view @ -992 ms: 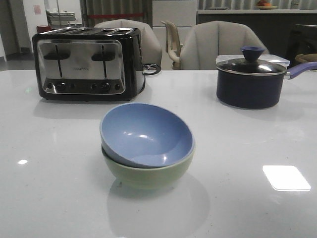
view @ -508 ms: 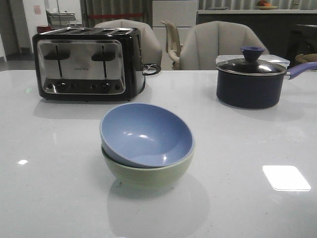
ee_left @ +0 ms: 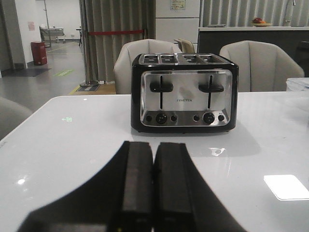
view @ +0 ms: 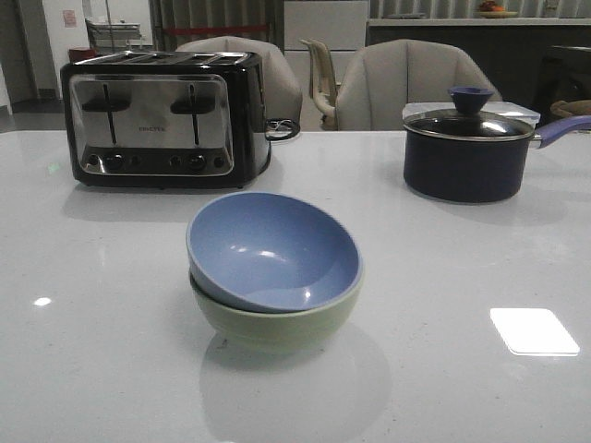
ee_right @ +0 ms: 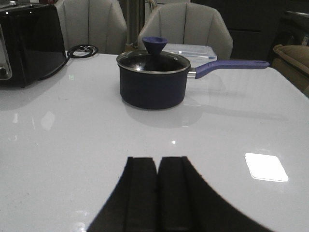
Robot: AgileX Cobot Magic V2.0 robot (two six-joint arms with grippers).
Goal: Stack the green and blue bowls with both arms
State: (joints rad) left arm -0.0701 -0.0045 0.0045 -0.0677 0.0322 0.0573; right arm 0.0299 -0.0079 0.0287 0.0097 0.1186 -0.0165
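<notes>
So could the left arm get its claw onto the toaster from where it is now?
Probably yes. In the left wrist view the toaster stands straight ahead of the shut left claw, with only bare table between them. The claw would need to open first.

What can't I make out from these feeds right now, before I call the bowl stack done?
- Green bowl: its inside is covered by the blue bowl, tilted in it, in the front view.
- Both bowls are absent from both wrist views.
- Left gripper and right gripper: outside the front view; fingers cut by the bottom edge.
- Toaster dial markings: too small.
- Saucepan contents: hidden under its lid.
</notes>
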